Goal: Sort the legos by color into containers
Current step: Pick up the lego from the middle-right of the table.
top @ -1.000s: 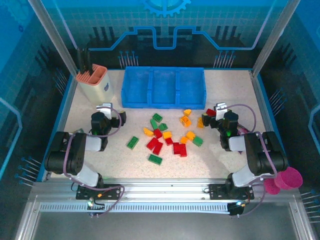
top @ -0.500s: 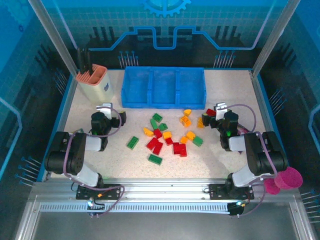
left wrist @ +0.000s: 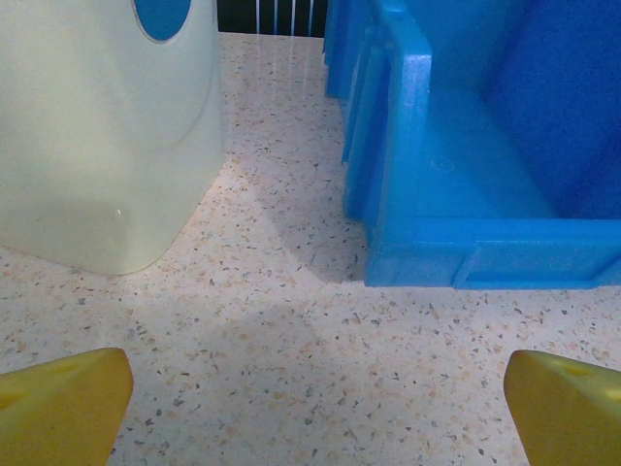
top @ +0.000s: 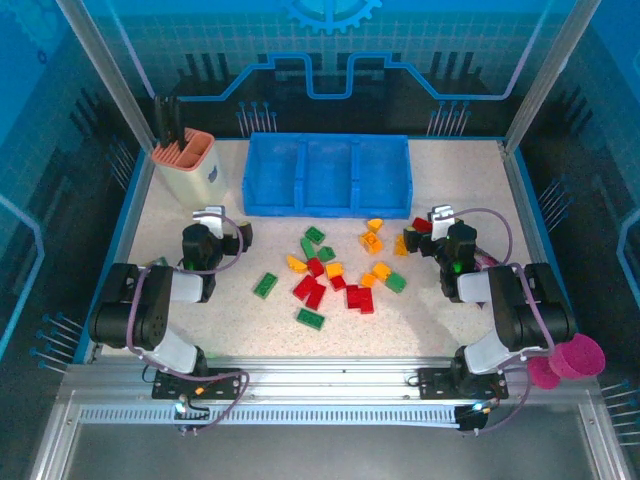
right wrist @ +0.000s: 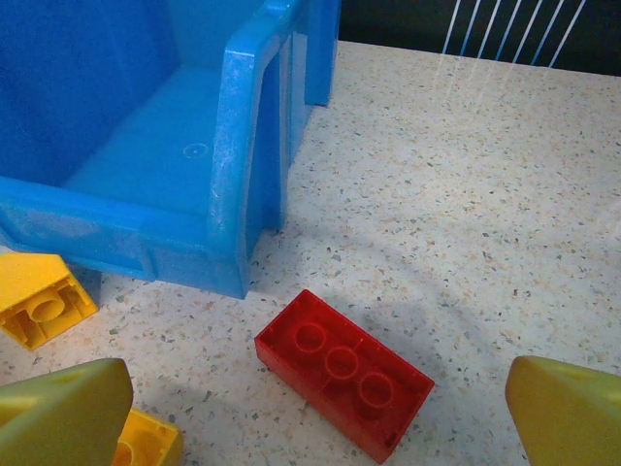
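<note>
No words, numbers, labels or brand names can be read anywhere. The nearest thing to a sign is a light-blue gear outline (top: 333, 10) printed at the top of the back wall (top: 420, 40), with no lettering on it. The tubes on the underside of the red brick (right wrist: 344, 374) show plain rings, and no letters can be made out on them.

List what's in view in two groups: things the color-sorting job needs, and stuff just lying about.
Job: green, orange-yellow and red legos; blue three-compartment tray.
Lying about: beige cup with orange insert; pink cup.
</note>
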### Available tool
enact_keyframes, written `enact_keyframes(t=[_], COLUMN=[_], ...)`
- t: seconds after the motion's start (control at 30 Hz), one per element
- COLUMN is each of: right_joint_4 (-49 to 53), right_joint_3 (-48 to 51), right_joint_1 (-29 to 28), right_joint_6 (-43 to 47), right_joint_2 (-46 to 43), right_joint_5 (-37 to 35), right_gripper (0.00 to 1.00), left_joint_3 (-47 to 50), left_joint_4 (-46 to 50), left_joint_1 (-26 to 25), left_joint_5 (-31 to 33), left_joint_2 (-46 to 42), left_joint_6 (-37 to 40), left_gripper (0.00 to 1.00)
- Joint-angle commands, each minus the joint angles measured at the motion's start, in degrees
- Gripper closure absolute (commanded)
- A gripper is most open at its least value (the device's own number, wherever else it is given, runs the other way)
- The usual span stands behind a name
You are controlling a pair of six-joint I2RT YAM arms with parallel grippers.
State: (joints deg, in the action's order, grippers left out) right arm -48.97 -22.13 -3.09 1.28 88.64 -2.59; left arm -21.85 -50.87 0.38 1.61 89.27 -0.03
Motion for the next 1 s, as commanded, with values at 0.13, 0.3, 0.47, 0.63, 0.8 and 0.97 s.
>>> enact_keyframes(t=[0.13,0.3,0.47,0.63,0.8,0.97], right_joint_4=[-1.4,22.1,49.9,64.3,75.5,81.8], right_joint_3=[-1.1,-9.5,-24.6,-34.3,-42.0,-47.7], right_joint_1=[0.0,-0.5,-0.5,-0.5,-0.4,-0.3], right_joint_6=[-0.9,-2.6,-8.3,-13.2,-14.0,-3.6], right_joint_2=[-0.5,-11.4,-14.7,-11.4,-6.0,1.5], right_joint_5=[0.0,-3.8,-2.7,-5.5,0.7,8.7], right_gripper=[0.00,0.00,0.00,0.00,0.00,0.12], left_joint_3=[-0.4,-5.1,-21.1,-33.9,-43.4,-48.7], left_joint_4=[-1.1,15.2,47.4,61.7,72.2,76.8], left_joint_1=[0.7,0.0,-2.1,-5.9,-6.0,-6.0], left_joint_5=[-1.3,9.1,11.8,11.9,9.8,7.8], left_joint_2=[-0.5,-10.4,-22.8,-24.0,-23.0,-22.1], left_joint_6=[-0.4,-3.0,-12.9,-10.3,-9.0,-6.5], left_gripper=[0.01,0.01,0.01,0.01,0.01,0.01])
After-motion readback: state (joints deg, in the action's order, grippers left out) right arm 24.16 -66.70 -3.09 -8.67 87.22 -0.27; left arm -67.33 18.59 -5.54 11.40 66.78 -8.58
